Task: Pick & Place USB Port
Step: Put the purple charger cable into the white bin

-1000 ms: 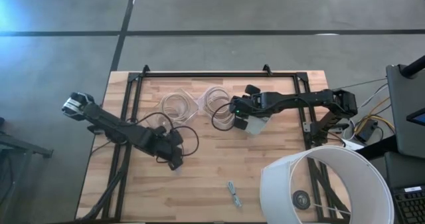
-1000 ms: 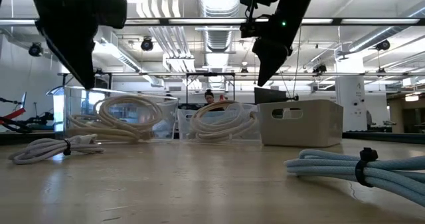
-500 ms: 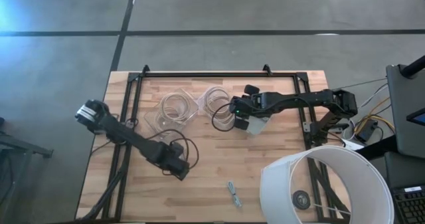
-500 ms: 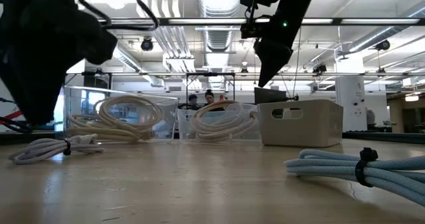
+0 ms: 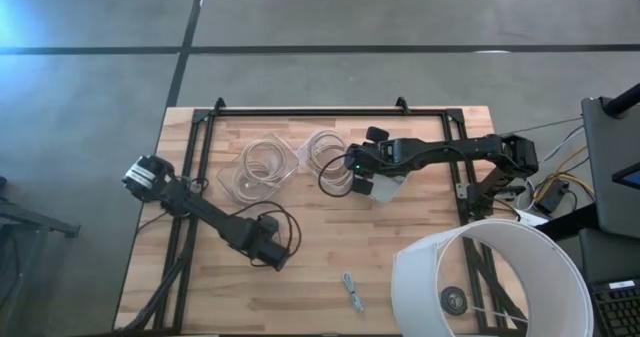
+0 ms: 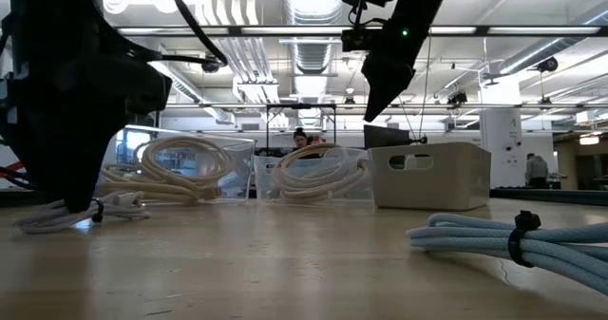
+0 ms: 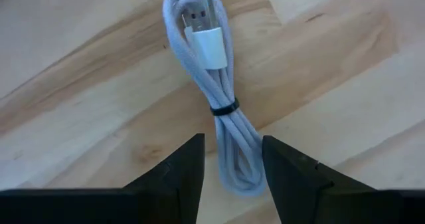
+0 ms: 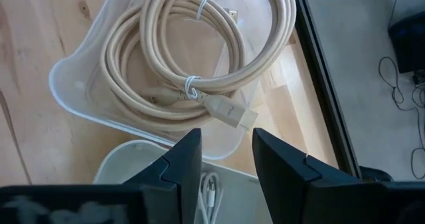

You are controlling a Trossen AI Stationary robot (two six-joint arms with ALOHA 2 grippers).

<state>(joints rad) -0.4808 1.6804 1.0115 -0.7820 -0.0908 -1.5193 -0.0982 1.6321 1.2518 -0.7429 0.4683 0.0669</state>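
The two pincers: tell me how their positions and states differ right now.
The left pincer is low over the table, open around a bundled white USB cable; the right pincer hangs higher, open and holding nothing, over a clear bin holding a coiled beige cable. Both point downward.

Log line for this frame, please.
left gripper: open, straddling end of white USB cable | right gripper: open, above clear bin | grasp: not yet
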